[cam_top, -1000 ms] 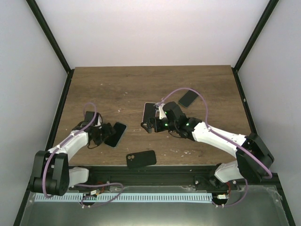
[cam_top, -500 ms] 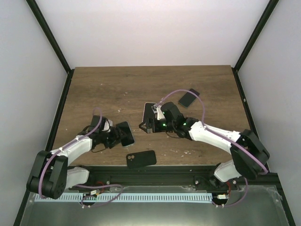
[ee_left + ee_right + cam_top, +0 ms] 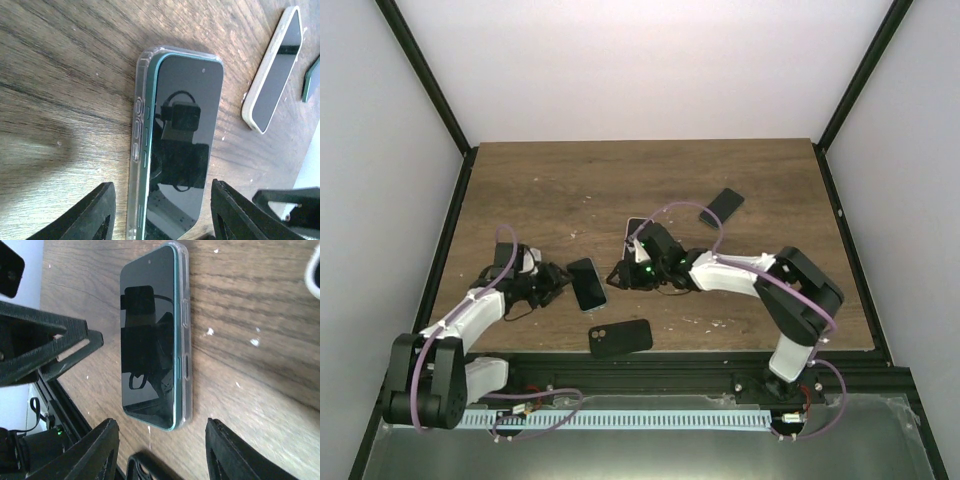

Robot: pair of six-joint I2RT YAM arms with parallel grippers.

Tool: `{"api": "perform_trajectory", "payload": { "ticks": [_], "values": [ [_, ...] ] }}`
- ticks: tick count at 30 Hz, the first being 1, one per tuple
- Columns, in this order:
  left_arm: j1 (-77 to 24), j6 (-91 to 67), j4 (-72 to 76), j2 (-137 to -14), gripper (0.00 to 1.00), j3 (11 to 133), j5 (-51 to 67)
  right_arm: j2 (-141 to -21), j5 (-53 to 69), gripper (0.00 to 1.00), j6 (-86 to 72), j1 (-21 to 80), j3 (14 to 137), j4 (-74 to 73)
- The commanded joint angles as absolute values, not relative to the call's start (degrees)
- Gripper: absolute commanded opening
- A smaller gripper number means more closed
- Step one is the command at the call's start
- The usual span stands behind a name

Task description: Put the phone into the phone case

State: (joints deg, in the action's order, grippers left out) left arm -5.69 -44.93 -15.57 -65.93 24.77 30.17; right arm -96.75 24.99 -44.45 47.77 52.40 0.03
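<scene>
A dark-screened phone (image 3: 587,283) with a green rim lies face up in a clear phone case (image 3: 139,150) on the wood. Its green edge shows along the case's side wall (image 3: 185,330); whether it is fully seated I cannot tell. My left gripper (image 3: 556,281) is at the phone's left long side. In the left wrist view the left gripper (image 3: 160,220) is open, its fingers (image 3: 85,215) straddling the phone (image 3: 182,140) with gaps. My right gripper (image 3: 620,272) is at the other long side. In the right wrist view the right gripper (image 3: 162,455) is open, just short of the phone (image 3: 147,340).
A phone in a white case (image 3: 635,230) lies just behind the right gripper, also at the left wrist view's upper right (image 3: 275,70). A black case (image 3: 620,337) lies near the table's front edge. Another dark phone (image 3: 721,206) lies far right.
The left gripper carried the cased phone rightward, set it flat and drew back a little. The right gripper moved left towards the phone's right long side. Both pairs of jaws have narrowed.
</scene>
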Motion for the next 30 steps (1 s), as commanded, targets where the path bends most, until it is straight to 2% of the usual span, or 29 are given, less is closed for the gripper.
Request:
{"api": "perform_trajectory", "payload": {
  "ticks": [1, 6, 17, 25, 30],
  "values": [
    [-4.23, -41.48, -14.76, -68.08, 0.52, 25.59, 33.76, -101.38, 25.86, 0.46, -43.49, 48.82, 58.22, -0.03],
    [-3.69, -40.54, -12.38, -71.05, 0.47, 25.48, 35.52, -106.86, 26.13, 0.43, -42.69, 49.13, 62.99, -0.79],
    [-3.56, -37.74, -10.5, -76.64, 0.27, 26.08, 36.11, -115.84, 25.72, 0.39, -41.4, 49.8, 69.32, -3.37],
    [-3.57, -36.53, -10.15, -80.49, 0.19, 26.89, 35.33, -118.1, 28.8, 0.39, -43.49, 50.36, 70.0, 0.32],
    [-3.6, -35.41, -12.13, -81.56, 0.18, 27.58, 34.46, -118.15, 32.33, 0.41, -46.26, 50.36, 68.88, 6.55]
  ]
}}
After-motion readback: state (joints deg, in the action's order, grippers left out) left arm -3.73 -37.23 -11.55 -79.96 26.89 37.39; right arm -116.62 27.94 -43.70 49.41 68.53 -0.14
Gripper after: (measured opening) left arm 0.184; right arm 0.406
